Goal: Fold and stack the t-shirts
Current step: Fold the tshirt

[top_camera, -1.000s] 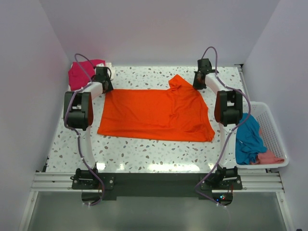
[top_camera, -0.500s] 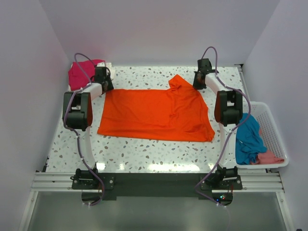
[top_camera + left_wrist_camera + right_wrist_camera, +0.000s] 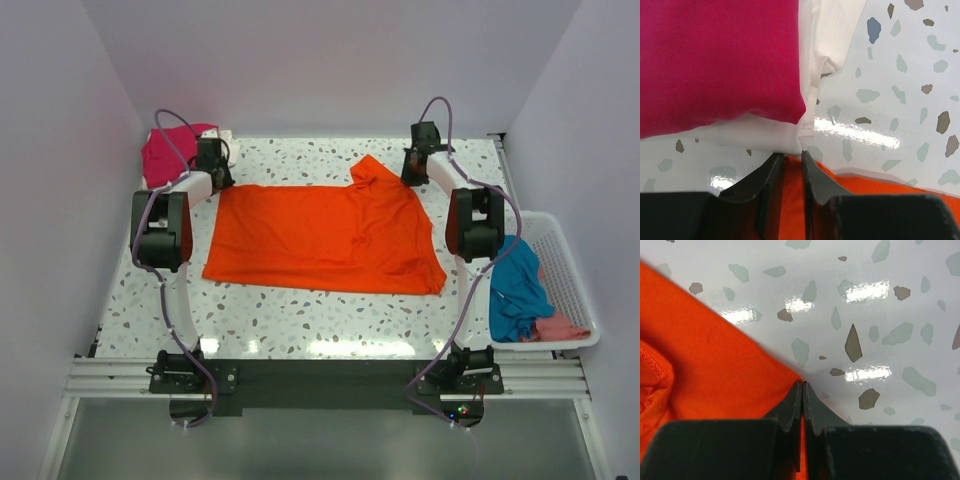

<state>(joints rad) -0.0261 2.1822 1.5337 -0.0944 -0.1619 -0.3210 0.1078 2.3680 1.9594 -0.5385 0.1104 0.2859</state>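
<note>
Terrazzo table (image 3: 300,320): lay glossy under orange tee (image 3: 320,235).
Walls (image 3: 330,60): were lilac.
Left gripper (image 3: 792,156): narrow, astride its edge.
Right gripper (image 3: 803,385): clamped its corner.

Right gripper (image 3: 802,386) jaws pinched together on orange t-shirt (image 3: 715,370) edge; speckled table (image 3: 890,315) beyond

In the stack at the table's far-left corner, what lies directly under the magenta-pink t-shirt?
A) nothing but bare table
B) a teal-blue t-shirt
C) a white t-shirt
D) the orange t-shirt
C: in the left wrist view the magenta-pink t-shirt rests on a folded white t-shirt, whose edges stick out beneath it onto the table.
</note>
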